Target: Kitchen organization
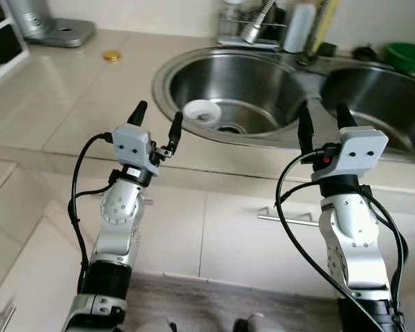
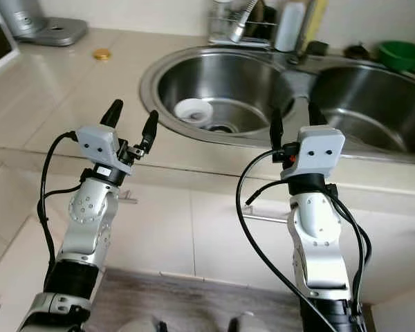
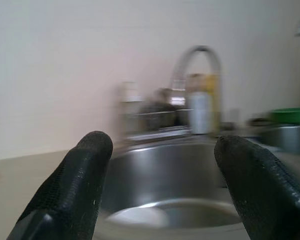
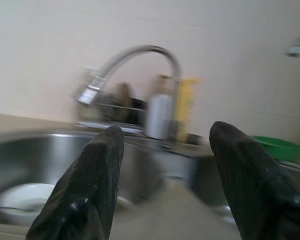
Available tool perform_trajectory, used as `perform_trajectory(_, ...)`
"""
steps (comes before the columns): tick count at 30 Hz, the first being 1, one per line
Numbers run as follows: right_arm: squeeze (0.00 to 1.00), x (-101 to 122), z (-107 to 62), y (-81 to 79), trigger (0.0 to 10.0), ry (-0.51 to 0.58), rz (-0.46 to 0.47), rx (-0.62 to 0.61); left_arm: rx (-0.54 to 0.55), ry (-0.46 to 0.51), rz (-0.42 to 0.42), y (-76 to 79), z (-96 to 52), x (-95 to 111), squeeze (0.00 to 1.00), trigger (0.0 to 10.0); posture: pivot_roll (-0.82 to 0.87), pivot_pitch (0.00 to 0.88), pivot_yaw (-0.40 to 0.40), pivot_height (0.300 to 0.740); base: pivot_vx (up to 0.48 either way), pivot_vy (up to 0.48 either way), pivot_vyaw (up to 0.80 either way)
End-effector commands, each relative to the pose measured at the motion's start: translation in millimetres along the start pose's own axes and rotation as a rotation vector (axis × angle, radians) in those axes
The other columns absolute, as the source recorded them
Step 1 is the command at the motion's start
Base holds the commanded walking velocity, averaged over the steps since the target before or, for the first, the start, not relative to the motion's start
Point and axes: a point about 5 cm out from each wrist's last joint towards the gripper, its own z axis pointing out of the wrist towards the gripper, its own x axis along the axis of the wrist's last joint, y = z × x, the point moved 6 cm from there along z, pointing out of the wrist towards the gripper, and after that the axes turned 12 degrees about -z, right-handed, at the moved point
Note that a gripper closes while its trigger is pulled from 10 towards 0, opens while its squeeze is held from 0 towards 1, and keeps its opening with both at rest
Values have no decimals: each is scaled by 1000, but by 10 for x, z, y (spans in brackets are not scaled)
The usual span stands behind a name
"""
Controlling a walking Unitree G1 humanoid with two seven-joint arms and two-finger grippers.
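Approaching the sink [image 1: 167, 81], both arms are raised; left gripper [image 1: 156, 116] and right gripper [image 1: 325, 119] spread, empty. Ahead of the left lies a white bowl [image 1: 201, 111].

A beige tiled kitchen countertop [image 1: 69, 90] runs along a plain cream wall [image 3: 65, 60]. Set into the countertop is a stainless steel double-basin sink [image 1: 311, 86], its curved chrome tap [image 4: 140, 55] rising at the back against the wall. Below the sink, cream cabinet doors [image 1: 187, 228] line the front, one carrying a horizontal metal bar handle [image 1: 287, 218]. Beneath the cabinets lies a grey wood-patterned floor [image 1: 214, 304]. Soft, even daylight falls across the countertop around the sink.
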Motion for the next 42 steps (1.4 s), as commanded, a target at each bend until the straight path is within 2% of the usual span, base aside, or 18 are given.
perform_trajectory(1,0,36,2,56,10000,13,-11,-16,-34,7,6,97,29,17,0,10000,64,0,-37,740,0,-274,-800)
perform_trajectory(9,0,39,-7,55,10000,15,-16,-16,-39,6,5,108,32,13,0,10000,64,0,-37,740,0,-469,-800)
perform_trajectory(23,0,2,-19,44,10000,7,-22,-13,-30,14,-26,98,34,18,0,10000,59,0,-30,740,0,0,-800)
perform_trajectory(42,0,-82,-78,14,10000,-19,-31,3,-56,-9,3,136,0,-34,0,10000,60,0,-27,740,0,0,-800)
